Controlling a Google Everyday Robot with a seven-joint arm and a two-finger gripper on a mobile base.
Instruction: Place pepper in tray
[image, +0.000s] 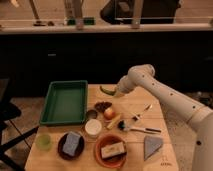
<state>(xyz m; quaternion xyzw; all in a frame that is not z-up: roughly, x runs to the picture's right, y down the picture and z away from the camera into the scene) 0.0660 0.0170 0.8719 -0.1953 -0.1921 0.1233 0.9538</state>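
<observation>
A small curved green pepper (106, 90) hangs in the air over the table's far middle, just right of the tray. My gripper (115, 93) is shut on the pepper's right end, at the end of the white arm (165, 95) that reaches in from the right. The dark-green rectangular tray (48, 112) lies on the left part of the wooden table and holds nothing. The pepper's tip points left toward the tray's far right corner.
Below the gripper sit a dark bowl (103, 106), a round orange-red fruit (109, 113), a yellowish banana-like item (115, 121) and a white cup (93, 128). Along the front are a green cup (43, 142), two bowls with objects in them (111, 150), cutlery (142, 130) and a grey wedge (152, 146).
</observation>
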